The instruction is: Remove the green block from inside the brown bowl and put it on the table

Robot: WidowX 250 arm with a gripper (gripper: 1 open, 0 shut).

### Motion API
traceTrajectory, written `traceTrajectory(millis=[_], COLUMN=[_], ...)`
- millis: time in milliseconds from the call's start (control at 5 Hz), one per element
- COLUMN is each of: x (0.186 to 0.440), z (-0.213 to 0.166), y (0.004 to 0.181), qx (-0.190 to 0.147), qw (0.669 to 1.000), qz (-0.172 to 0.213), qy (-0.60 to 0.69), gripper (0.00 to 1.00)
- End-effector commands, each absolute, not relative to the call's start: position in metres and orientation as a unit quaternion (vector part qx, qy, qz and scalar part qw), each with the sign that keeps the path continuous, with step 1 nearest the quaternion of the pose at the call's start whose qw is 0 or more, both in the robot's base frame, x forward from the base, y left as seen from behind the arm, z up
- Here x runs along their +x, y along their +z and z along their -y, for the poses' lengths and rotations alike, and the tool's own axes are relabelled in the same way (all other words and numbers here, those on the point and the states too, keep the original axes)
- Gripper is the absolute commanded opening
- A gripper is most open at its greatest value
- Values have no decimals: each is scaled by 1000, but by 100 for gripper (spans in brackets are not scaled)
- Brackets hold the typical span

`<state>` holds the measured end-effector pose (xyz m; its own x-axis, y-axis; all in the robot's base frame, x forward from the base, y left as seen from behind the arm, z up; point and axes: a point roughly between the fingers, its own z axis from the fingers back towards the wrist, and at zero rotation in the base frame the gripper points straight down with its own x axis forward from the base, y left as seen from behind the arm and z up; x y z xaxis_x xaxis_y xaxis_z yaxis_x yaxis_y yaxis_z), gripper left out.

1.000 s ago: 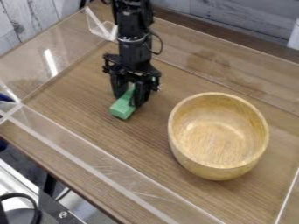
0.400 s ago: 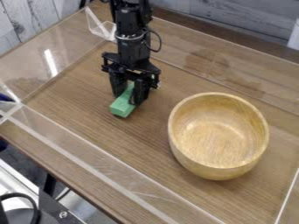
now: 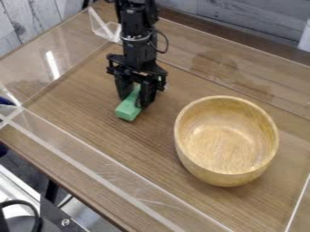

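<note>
The green block [image 3: 127,111] rests on the table [image 3: 85,91], left of the brown bowl [image 3: 227,139]. My gripper [image 3: 136,99] points straight down over the block, with its black fingers shut on the block's upper end. The block's lower end touches the tabletop. Nothing lies inside the bowl, whose grained interior is fully visible. The bowl stands apart from the gripper, to its right.
Clear acrylic walls [image 3: 72,149] run around the table edges, one close along the front left. The arm's black column [image 3: 136,27] rises toward the back. A white plank wall lies beyond the far edge.
</note>
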<state>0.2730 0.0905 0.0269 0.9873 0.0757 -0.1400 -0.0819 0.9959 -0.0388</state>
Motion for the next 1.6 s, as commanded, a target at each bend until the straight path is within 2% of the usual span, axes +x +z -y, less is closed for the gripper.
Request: traceTrajectory(millis=[0,1400], x=[287,294], z=[-97,-98], y=[39,34], qx=[-16,-30], qw=[998,997], qz=[-38,-35], qy=[45,54], gripper=[0,0])
